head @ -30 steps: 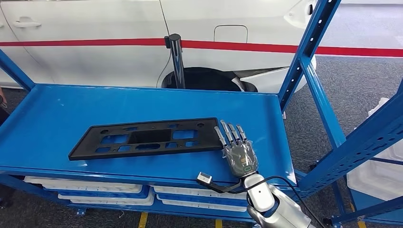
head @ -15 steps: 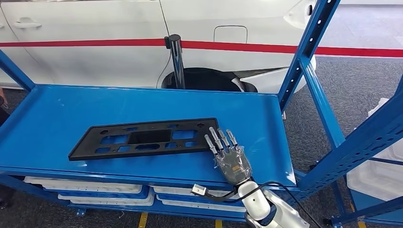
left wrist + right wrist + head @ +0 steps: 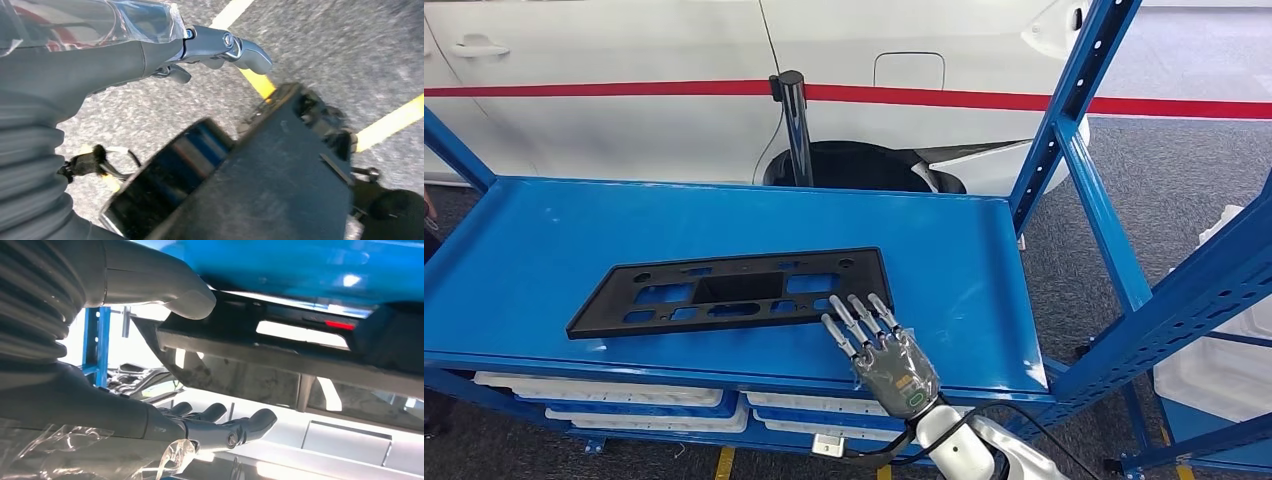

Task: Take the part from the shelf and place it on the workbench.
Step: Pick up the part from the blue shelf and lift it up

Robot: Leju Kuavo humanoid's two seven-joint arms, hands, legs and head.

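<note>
A flat black part [image 3: 734, 290] with several cut-outs lies on the blue shelf [image 3: 964, 260], its long side along the front edge. My right hand [image 3: 879, 350] hovers at the shelf's front edge with its fingers spread and straight, their tips over the part's near right corner. It holds nothing. In the right wrist view the thumb [image 3: 172, 292] sits close by the part's edge [image 3: 280, 352], while the fingers [image 3: 225, 425] stay apart from it. My left hand [image 3: 215, 47] hangs over the floor, fingers loosely extended and empty.
A white car stands behind the shelf, with a black post [image 3: 794, 120] and a red barrier belt in front of it. A blue upright [image 3: 1069, 110] rises at the shelf's right end. White trays [image 3: 624, 400] lie on the level below. White plastic bins sit at the far right.
My right hand has slid left and back toward the shelf's front edge, from beside the part's right end to over its near right corner. The part has not moved.
</note>
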